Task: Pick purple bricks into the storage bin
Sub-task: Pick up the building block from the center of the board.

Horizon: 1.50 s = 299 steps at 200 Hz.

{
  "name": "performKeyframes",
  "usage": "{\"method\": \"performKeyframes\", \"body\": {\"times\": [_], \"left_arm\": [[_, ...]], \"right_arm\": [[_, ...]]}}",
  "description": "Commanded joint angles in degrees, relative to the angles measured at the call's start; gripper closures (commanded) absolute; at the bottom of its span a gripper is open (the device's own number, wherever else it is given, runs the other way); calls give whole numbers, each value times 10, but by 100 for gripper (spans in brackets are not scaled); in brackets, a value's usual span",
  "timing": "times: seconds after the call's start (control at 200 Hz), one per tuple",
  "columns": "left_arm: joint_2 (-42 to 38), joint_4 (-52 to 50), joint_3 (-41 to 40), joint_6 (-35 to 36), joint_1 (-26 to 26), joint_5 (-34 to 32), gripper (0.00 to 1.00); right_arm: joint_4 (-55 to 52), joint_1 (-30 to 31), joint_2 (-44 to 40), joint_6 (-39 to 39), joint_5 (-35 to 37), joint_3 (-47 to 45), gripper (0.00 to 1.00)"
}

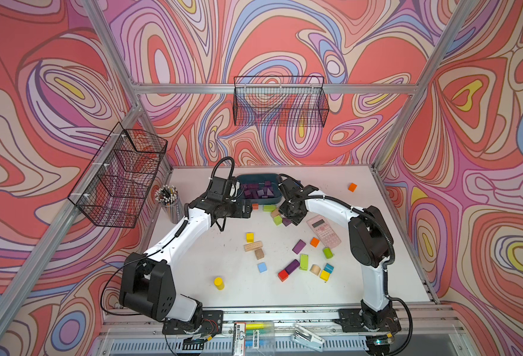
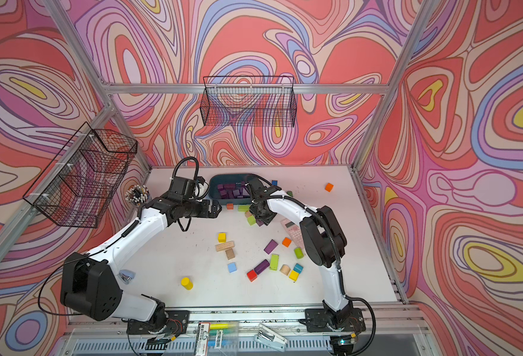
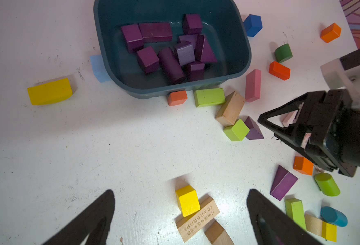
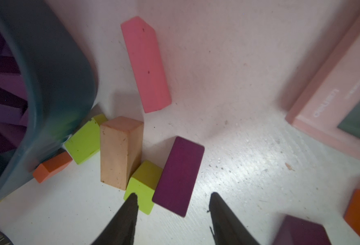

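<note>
While the right gripper (image 4: pixel 172 198) hangs low over the table, its jaws stand partly apart and clamp nothing. I see one purple brick (image 4: pixel 179 176) lying just ahead of the tips, flat on the table and pressed against a green cube (image 4: pixel 143 186) that one fingertip overlaps. Out past that same finger sits the bin (image 4: pixel 58 74), a heap of purple bricks (image 3: pixel 170 48) already inside. My left gripper (image 3: pixel 181 191) is spread wide and empty, a yellow cube (image 3: pixel 187 201) showing between its fingers, and a purple wedge (image 3: pixel 283 184) lies just outside one finger
</note>
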Motion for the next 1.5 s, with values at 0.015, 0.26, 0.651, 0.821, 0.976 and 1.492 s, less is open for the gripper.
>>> {"method": "performKeyframes", "body": {"times": [0.015, 0.26, 0.651, 0.821, 0.976, 1.492], "left_arm": [[5, -18, 15, -4, 4, 2, 0], [1, -18, 14, -2, 4, 2, 0], [-4, -17, 12, 2, 4, -1, 0], [-5, -17, 12, 2, 4, -2, 0], [-5, -16, 12, 2, 4, 0, 0], [-7, -15, 11, 4, 4, -2, 0]], "right_arm": [[-23, 5, 17, 9, 6, 19, 44], [-27, 10, 30, 11, 4, 25, 44], [-32, 12, 49, 11, 3, 36, 47], [-37, 12, 52, 11, 4, 37, 52], [-37, 13, 50, 12, 5, 36, 55], [-58, 12, 60, 1, 3, 36, 57]]}}
